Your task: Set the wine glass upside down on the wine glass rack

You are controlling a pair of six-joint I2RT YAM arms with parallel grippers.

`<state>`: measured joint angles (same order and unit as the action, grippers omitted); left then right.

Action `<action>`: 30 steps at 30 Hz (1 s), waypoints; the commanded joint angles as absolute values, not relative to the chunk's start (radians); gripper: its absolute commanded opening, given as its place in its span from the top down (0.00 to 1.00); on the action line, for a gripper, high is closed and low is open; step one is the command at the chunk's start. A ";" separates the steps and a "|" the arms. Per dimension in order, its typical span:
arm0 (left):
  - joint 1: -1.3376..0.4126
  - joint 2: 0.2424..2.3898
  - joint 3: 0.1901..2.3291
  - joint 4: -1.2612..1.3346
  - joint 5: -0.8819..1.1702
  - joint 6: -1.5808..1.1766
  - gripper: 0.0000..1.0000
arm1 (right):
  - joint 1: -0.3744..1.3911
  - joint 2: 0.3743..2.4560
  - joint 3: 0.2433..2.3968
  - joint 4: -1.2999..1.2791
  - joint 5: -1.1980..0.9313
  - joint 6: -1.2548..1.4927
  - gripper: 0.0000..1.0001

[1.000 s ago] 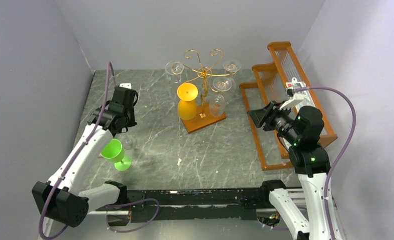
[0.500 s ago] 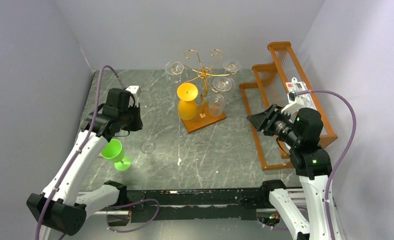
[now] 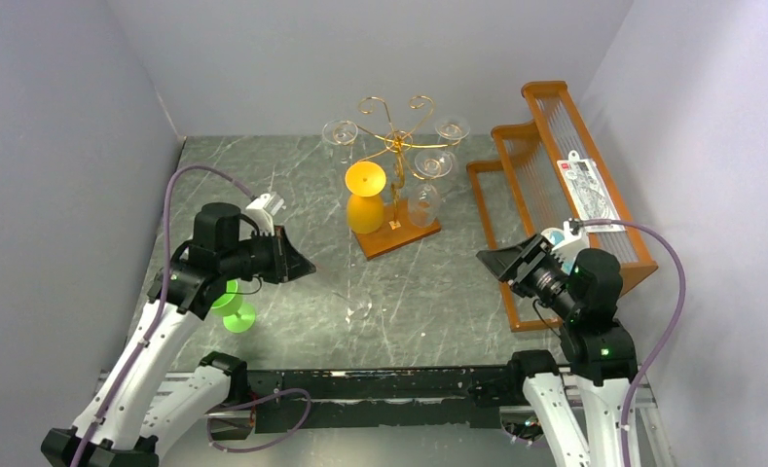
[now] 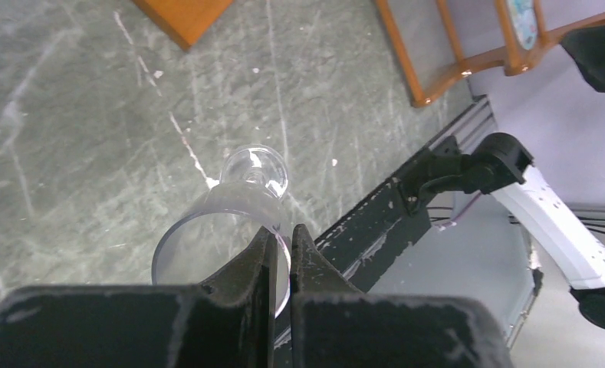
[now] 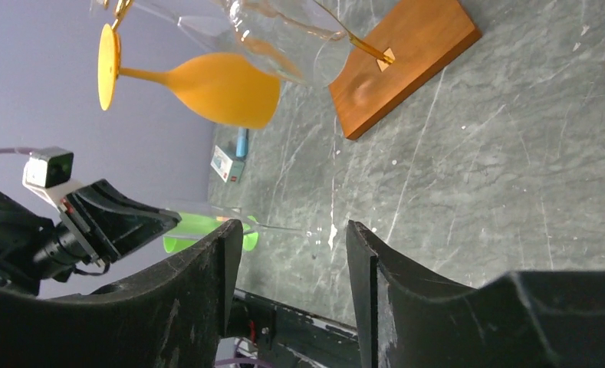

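My left gripper [image 3: 299, 265] is shut on the rim of a clear wine glass [image 4: 230, 211] and holds it tilted sideways above the marble table [image 3: 428, 292]. The glass's round foot [image 4: 254, 166] points away from the fingers. Its thin stem also shows in the right wrist view [image 5: 284, 228]; it hardly shows in the top view. The gold wire wine glass rack [image 3: 396, 136] stands on a brown square base [image 3: 404, 238] at the back. An orange glass [image 3: 365, 199] and several clear glasses hang on it upside down. My right gripper [image 3: 492, 261] is open and empty, to the right of the rack.
A green glass [image 3: 234, 309] stands on the table under the left arm, partly hidden. A larger orange wooden slatted shelf [image 3: 555, 165] lies along the right side. Grey walls close in the table on three sides. The black rail [image 3: 380, 384] runs along the near edge.
The left gripper has lifted the clear glass off the table beside the green glass, swung right and turned it sideways. The right arm has drawn back and lower, toward the near edge.
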<state>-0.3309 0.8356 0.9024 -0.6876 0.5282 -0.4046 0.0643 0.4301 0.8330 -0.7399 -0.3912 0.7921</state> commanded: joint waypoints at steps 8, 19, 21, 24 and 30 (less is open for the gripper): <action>-0.330 0.798 0.863 -0.553 0.602 -0.507 0.95 | 0.008 0.604 0.856 -0.637 -0.531 0.710 0.40; -0.330 0.834 0.880 -0.546 0.567 -0.508 0.95 | 0.281 0.825 0.843 -0.476 -0.274 0.682 0.37; -0.329 0.830 0.878 -0.540 0.561 -0.509 0.95 | 0.447 0.878 0.833 -0.437 -0.145 0.727 0.37; -0.330 0.815 0.871 -0.526 0.542 -0.512 0.95 | 0.633 0.917 0.839 -0.437 0.083 0.812 0.37; -0.330 0.732 0.829 -0.421 0.490 -0.586 0.95 | 0.826 0.830 0.721 -0.330 0.296 1.141 0.41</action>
